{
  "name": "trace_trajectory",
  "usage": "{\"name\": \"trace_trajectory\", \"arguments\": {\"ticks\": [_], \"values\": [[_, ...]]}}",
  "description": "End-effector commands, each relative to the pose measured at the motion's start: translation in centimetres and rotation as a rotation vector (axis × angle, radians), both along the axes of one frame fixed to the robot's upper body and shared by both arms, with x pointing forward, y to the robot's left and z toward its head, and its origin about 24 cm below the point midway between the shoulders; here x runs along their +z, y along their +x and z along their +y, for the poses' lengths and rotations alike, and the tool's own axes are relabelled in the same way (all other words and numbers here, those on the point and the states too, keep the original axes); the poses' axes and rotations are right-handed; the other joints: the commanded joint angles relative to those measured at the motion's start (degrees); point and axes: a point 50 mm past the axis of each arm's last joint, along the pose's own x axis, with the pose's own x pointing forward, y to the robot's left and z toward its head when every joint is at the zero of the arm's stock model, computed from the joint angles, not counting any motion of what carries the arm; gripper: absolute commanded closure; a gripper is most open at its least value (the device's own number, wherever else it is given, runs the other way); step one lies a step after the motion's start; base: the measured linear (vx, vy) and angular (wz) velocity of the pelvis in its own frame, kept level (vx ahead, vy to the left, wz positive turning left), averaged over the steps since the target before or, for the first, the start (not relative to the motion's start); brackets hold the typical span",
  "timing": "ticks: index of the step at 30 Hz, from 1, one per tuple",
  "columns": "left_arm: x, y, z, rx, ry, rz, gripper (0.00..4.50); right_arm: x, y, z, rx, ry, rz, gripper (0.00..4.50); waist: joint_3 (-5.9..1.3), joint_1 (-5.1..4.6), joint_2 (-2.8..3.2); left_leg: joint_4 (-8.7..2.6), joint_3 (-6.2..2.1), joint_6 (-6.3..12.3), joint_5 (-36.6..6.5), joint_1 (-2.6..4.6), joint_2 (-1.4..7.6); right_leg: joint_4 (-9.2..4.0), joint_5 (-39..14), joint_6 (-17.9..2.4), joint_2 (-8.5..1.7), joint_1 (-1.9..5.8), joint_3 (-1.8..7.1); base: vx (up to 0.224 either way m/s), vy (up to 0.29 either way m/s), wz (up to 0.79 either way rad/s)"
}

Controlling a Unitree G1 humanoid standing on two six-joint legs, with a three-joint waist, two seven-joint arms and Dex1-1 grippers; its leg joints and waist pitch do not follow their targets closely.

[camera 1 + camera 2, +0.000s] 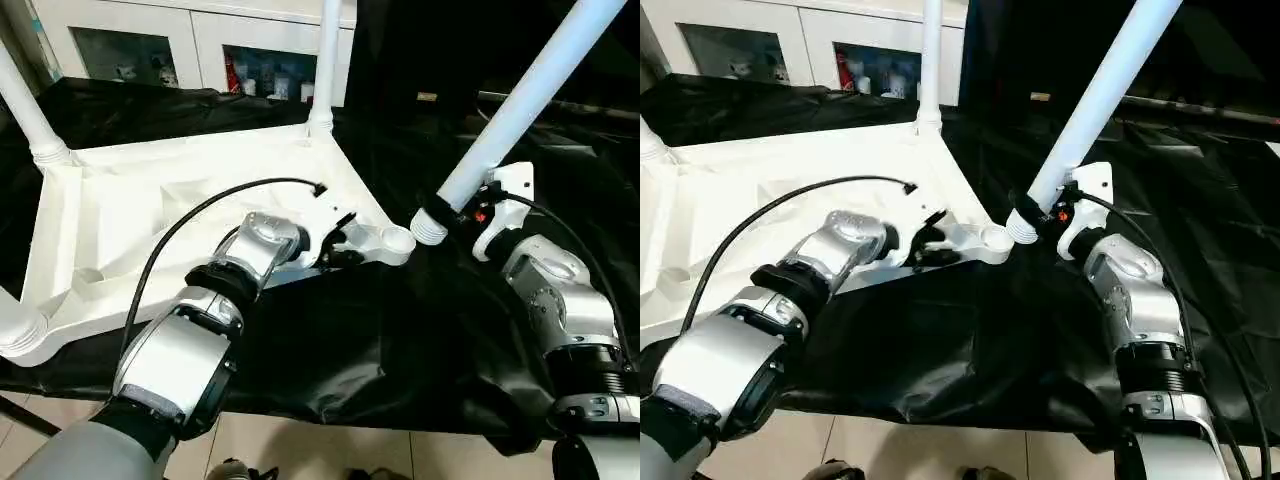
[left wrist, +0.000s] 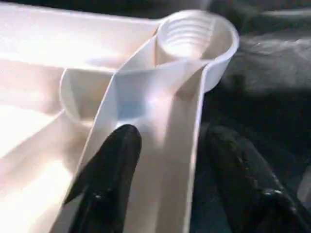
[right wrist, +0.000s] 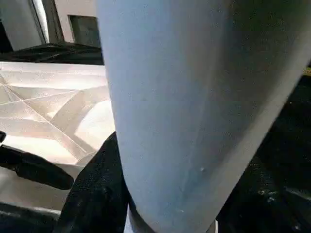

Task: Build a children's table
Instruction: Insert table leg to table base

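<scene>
the white children's table top (image 1: 150, 215) lies upside down at left of the frame on black sheeting (image 1: 400, 340), three legs standing in its corners. the left pincer (image 2: 167, 170) straddles its rim beside the empty socket (image 1: 397, 240). the right pincer (image 3: 165, 204) pinches the fourth leg (image 1: 520, 110), tilted, its threaded end just beside that socket.

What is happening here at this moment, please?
A humanoid robot is building a white children's table on a surface draped in black. The tabletop lies upside down with three legs already standing in their corners. The left gripper straddles the rim beside the empty corner socket. The right gripper holds the fourth leg tilted, its threaded end just beside that socket, not yet in.
</scene>
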Motion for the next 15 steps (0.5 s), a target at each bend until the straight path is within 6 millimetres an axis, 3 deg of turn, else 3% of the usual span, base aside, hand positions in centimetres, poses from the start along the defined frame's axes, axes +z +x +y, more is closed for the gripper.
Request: {"name": "trace_trajectory", "arguments": {"ticks": [1,14,15], "values": [[-0.03,-0.06,-0.3,-0.009,0.008,0.012,2.3,0.39,-0.2,-0.02,0.006,0.002,-0.014,2.62,-5.15,0.05,0.44,-3.63,-1.33,4.77,-7.95,1.09,2.58,-3.82,-6.75,-14.3,-3.37,4.54,2.33,0.0,0.0,0.0],[-0.48,-0.32,-0.35,-0.048,0.047,0.038,3.49,0.51,-0.1,0.05,0.01,-0.005,-0.014,2.62,-5.08,0.06,0.57,-3.73,-1.37,4.37,-8.97,1.15,2.65,-3.99,-7.66,-14.27,-3.45,4.53,2.32,0.0,0.0,0.0],[-0.55,-0.37,-0.33,-0.056,0.055,0.045,3.63,0.53,-0.07,0.09,0.013,-0.007,-0.013,2.62,-5.09,-0.03,0.84,-3.75,-1.38,4.31,-9.0,1.17,2.62,-4.06,-7.14,-14.27,-3.37,4.51,2.34,0.0,0.0,0.0]]}}
